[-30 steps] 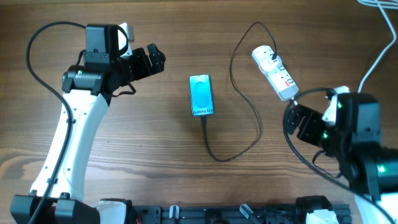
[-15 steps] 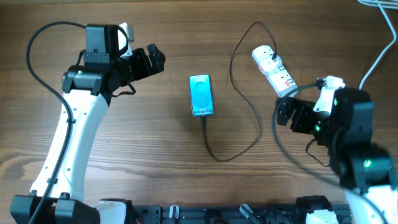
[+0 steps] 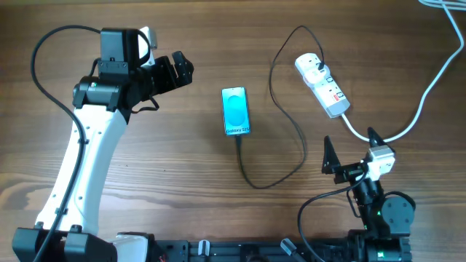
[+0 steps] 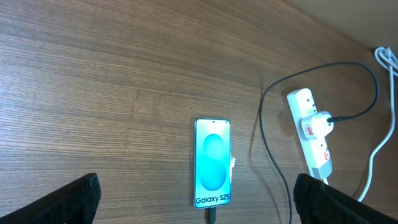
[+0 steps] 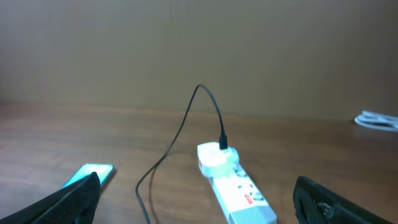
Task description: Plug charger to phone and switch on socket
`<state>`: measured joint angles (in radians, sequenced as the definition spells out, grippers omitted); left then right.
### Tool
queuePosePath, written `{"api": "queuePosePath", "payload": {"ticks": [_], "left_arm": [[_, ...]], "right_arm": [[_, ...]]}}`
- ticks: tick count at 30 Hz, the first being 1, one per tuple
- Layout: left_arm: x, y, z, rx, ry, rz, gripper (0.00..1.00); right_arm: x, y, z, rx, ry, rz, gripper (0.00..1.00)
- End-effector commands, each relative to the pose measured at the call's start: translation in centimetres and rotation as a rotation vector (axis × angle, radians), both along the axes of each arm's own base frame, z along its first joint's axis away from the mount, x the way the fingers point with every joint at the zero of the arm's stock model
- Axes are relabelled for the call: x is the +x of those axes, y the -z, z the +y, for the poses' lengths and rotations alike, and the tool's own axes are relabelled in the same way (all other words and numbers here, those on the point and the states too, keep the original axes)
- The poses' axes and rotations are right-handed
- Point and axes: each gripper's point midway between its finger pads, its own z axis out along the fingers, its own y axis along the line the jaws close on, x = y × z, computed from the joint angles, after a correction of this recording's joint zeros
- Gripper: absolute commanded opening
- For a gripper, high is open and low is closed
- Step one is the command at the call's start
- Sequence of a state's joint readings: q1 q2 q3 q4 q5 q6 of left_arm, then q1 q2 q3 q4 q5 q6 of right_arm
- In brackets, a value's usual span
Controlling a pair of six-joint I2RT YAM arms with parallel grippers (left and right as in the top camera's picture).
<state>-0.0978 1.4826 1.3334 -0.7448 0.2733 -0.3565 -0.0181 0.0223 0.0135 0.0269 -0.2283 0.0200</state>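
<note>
We see both hands spread wide: left hand (image 3: pixel 180 70) left of the small blue-screened rectangular phone (image 3: pixel 236 110), right hand (image 3: pixel 350 145) below the white elongated plastic socket (image 3: pixel 322 84). The thin black charger cable (image 3: pixel 291 124) meets the phone's near edge, with bare wooden counter (image 3: pixel 182 167) all around.

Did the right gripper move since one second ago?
Yes. The right gripper drew back from the socket, toward the bottom edge of the overhead view.

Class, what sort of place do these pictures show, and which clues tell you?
Probably a robotics test bench: wooden table, left arm and right arm at its near edge, phone and socket laid out.
</note>
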Motion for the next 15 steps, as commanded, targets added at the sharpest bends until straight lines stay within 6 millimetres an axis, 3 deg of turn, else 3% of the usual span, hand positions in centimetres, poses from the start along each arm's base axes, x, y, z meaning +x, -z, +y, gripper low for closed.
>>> {"api": "queuePosePath", "payload": {"ticks": [1,6,15], "left_arm": [[0.1,0.0,0.2,0.008,-0.005,-0.005,1.00],[0.1,0.0,0.2,0.008,-0.005,-0.005,1.00],[0.1,0.0,0.2,0.008,-0.005,-0.005,1.00]], "right_arm": [[0.1,0.3,-0.7,-0.014,0.039,-0.002,1.00],[0.2,0.4,-2.9,0.043,0.141,0.014,1.00],[0.3,0.5,-3.2,-0.030,0.158,0.006,1.00]]}}
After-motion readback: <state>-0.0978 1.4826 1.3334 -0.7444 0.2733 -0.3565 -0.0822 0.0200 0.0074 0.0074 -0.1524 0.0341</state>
